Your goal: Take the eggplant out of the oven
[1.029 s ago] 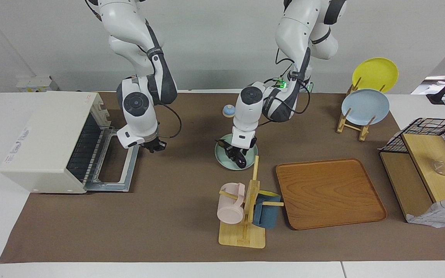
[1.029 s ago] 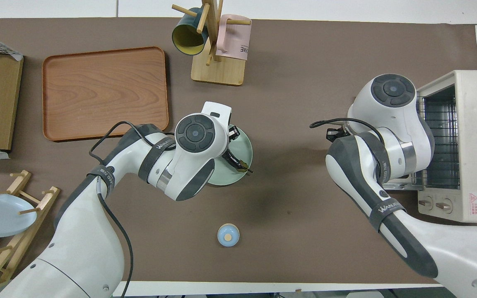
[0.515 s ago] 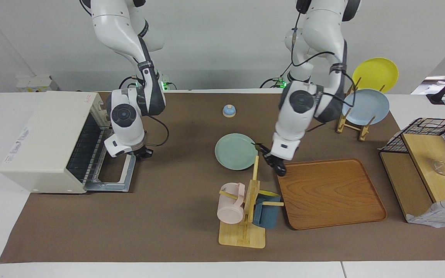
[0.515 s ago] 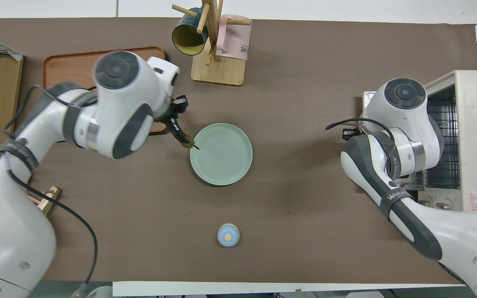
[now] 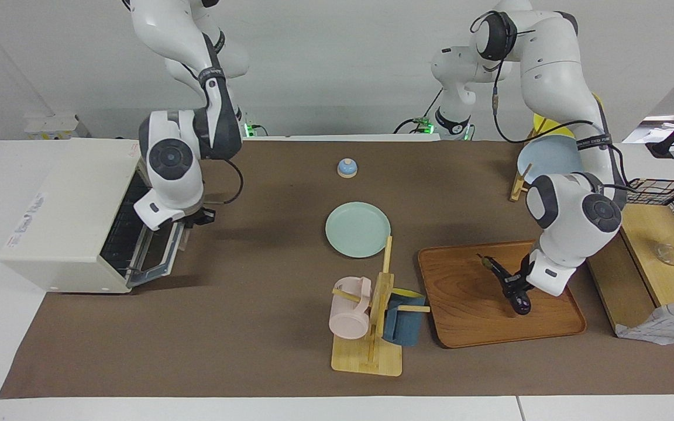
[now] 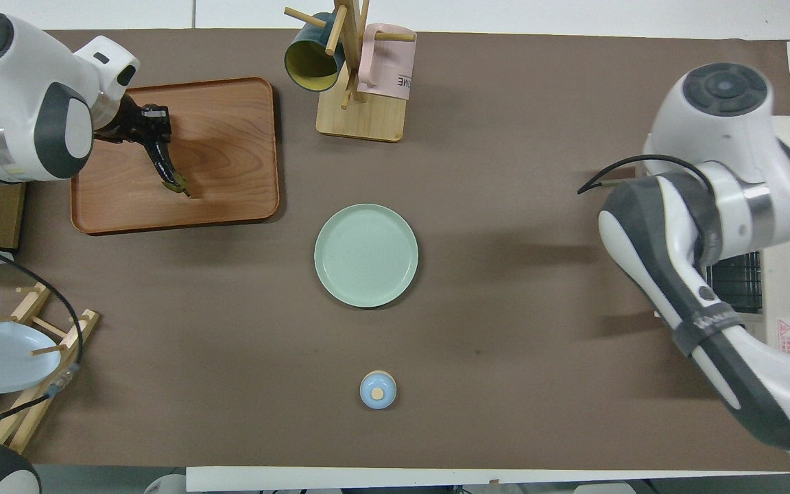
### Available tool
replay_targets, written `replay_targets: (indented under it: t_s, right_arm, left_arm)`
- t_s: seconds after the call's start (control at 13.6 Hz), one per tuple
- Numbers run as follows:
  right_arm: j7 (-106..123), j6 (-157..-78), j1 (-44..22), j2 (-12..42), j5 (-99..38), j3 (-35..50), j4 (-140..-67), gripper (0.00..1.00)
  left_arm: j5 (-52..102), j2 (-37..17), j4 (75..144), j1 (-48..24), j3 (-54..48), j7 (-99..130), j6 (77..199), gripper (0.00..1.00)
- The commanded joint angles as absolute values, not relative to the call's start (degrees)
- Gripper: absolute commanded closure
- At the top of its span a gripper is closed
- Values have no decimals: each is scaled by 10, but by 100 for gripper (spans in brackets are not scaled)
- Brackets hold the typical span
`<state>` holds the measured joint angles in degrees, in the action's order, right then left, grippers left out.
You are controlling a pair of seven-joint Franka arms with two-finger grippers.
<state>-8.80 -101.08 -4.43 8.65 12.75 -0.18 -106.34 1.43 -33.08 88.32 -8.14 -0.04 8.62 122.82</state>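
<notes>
Eggplant (image 5: pixel 506 283): out of the oven (image 5: pixel 74 213); we hold it over the tray (image 5: pixel 460 316), stem toward the plate (image 5: pixel 357 229).
Left gripper (image 5: pixel 518 286): our fingers are closed on the eggplant's thick end.
Right gripper (image 5: pixel 193 219): at the raised edge of the half-lifted oven door (image 5: pixel 158 254); we cannot tell its fingers.
Done: we judge removal complete.
Left: we have yet to set the eggplant on the tray and let go; the door looks not yet closed.

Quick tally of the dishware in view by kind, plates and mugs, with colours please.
Plates: 3, a mint-green round plate flat on the table, and a pale blue plate and a yellow plate in the wooden plate rack.
Mugs: 2, a pink mug and a dark blue mug on the wooden mug stand.
Total: 5
</notes>
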Motion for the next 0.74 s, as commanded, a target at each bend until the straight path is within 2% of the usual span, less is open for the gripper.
replay_targets:
  t_s: [0.0, 0.07, 0.15, 0.37, 0.66]
  right_arm:
    - [-11, -1005, 22, 34, 76, -7, -1039, 48]
    - [-12, -986, 24, 14, 29, -8, -1016, 0]
    - [-12, -970, 22, -2, 16, -7, -987, 0]
    - [-8, -839, 30, -4, 3, -9, -869, 0]
    - [-1, -826, 33, -5, 1, -10, -868, 0]
  left_arm:
    - [-5, -333, 871, -99, 3, 94, 1217, 0]
    - [-7, -328, 873, -100, 3, 94, 1210, 0]
    - [-8, -297, 880, -98, 2, 94, 1185, 0]
    - [-8, -180, 894, -91, 2, 88, 1029, 0]
    - [-8, -53, 889, -82, 3, 90, 869, 0]
